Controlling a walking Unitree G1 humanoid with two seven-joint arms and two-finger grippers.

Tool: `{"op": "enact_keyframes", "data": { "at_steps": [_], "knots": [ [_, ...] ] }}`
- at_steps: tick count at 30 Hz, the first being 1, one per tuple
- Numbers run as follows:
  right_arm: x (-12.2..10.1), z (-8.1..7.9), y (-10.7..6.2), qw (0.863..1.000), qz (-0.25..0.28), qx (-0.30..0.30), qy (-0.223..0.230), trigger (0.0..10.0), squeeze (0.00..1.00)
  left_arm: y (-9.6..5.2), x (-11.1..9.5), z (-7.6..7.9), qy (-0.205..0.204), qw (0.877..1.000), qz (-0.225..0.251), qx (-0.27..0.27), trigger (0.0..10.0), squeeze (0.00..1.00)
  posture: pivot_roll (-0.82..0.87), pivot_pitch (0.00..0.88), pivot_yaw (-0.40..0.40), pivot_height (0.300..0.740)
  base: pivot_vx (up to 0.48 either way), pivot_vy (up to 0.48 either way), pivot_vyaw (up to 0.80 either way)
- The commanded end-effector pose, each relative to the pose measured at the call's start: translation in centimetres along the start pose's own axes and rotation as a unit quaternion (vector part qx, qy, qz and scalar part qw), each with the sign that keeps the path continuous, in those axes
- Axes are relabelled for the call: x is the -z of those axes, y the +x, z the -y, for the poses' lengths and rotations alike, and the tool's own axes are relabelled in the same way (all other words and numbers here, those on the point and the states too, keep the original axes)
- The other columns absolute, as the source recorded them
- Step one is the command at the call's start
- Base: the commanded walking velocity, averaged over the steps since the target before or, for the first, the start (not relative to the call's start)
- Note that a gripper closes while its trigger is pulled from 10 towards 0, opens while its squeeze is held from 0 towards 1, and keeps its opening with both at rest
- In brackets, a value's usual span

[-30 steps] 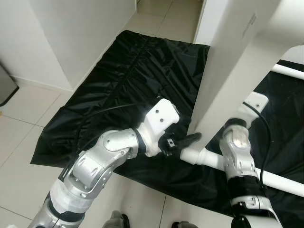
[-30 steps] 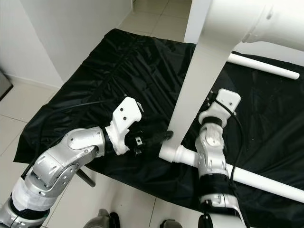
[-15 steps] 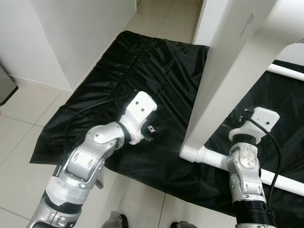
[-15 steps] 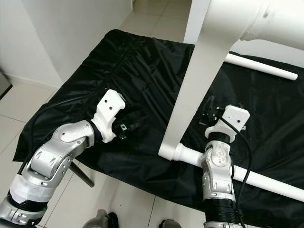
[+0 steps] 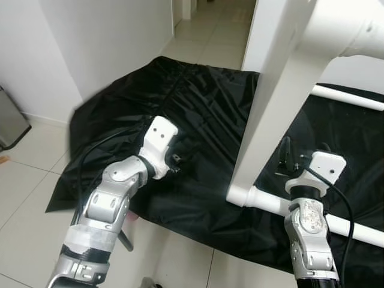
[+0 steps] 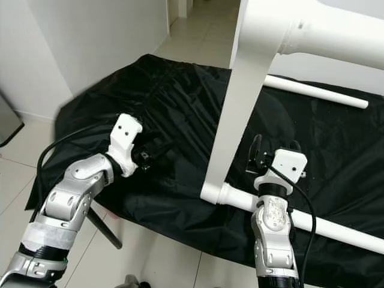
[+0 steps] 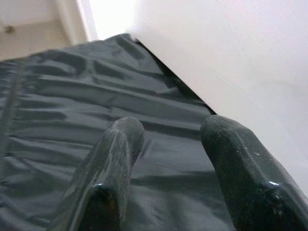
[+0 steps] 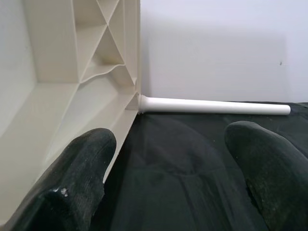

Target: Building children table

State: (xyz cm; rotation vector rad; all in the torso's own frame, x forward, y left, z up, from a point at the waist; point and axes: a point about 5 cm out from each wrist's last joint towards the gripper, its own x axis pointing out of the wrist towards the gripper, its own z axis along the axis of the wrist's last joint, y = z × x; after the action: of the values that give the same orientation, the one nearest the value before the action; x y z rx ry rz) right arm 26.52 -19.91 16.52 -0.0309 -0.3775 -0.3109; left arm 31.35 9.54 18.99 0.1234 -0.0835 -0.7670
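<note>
White tabletop (image 6: 243, 90) bears no readable writing.

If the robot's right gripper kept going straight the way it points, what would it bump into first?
Probably the loose white leg lying on the black sheet. The right gripper is open and points over the sheet toward it, though depth is unclear.

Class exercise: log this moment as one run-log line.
left gripper: open, empty, over black sheet | right gripper: open, empty, beside table top | table legs: attached
</note>
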Motion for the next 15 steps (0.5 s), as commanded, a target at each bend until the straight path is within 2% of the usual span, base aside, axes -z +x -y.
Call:
{"op": "enact_keyframes", "data": {
  "at_steps": [1, 5, 9, 11, 15],
  "knots": [
    [0.7, 0.0, -0.1, 1.0, -0.019, -0.005, -0.006, 10.0, 0.0, -0.5, 0.4, -2.4, -0.002, 0.98, -0.002, -0.197, 10.0, 0.0, -0.1, 0.0, 0.051, 0.74, 0.0, 0.0, 0.0],
    [0.8, 0.3, -0.1, 0.999, -0.026, -0.025, -0.032, 10.0, 0.0, -1.2, 0.9, -3.5, 0.0, 0.971, 0.009, -0.239, 10.0, 0.0, -0.11, 0.0, 0.057, 0.74, 0.0, 0.0, 0.0],
    [0.6, 0.2, -0.2, 0.998, -0.027, -0.031, -0.041, 10.0, 0.0, -1.2, 1.2, -3.7, 0.005, 0.971, 0.015, -0.24, 10.0, 0.0, -0.11, 0.0, 0.057, 0.74, 0.0, 0.0, 0.0],
    [0.3, -0.6, -0.4, 0.998, -0.019, -0.042, -0.036, 10.0, 0.0, -1.2, 1.2, -3.7, 0.004, 0.969, 0.022, -0.245, 10.0, 0.0, -0.13, 0.006, 0.075, 0.74, 0.0, 0.0, 0.0],
    [0.1, -1.1, -0.6, 0.998, -0.014, -0.049, -0.047, 10.0, 0.0, -1.2, 1.0, -3.6, 0.008, 0.971, 0.027, -0.237, 10.0, 0.0, -0.13, 0.014, 0.072, 0.74, 0.0, 0.0, 0.0]
  ]
}}
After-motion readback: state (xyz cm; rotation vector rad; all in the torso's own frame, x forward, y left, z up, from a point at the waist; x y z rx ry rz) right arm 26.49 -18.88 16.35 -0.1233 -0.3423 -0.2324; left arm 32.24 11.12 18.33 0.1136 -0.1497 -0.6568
